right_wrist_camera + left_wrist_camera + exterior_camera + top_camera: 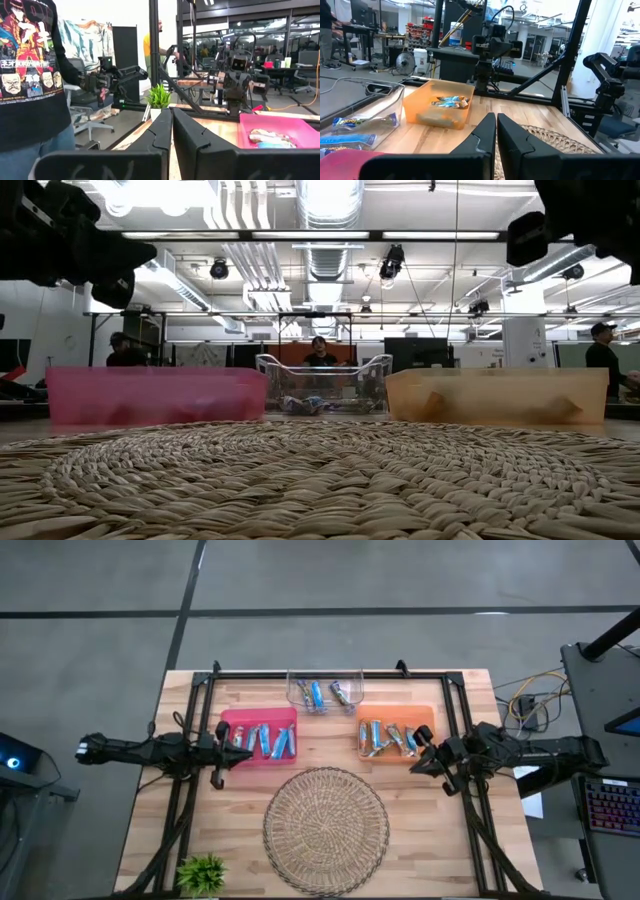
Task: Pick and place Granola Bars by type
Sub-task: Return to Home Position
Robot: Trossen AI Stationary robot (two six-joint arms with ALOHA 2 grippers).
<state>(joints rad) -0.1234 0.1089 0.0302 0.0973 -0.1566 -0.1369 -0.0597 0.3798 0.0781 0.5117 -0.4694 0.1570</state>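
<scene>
From above, we see the left gripper (238, 743) at 9 o'clock on the table, its tip over the edge of the flat pink plastic bin (258, 714). The right gripper (418, 755) is at 3 o'clock, just beside the orange plastic bin (397, 710). The small shiny granola bars (283, 743), mostly blue, lie in those two bins and in the clear plastic bin (325, 673) at 12 o'clock.

From table height, we see both arms hang above the bins, not touching them.

In each wrist view, that arm's jaws are pressed together and hold nothing. The right one also shows a person in a black printed shirt (30, 75) close by.

We think a low finger could catch a bin wall as an arm pulls away. That could push the bin or spill bars. The right arm could also bump the person.
</scene>
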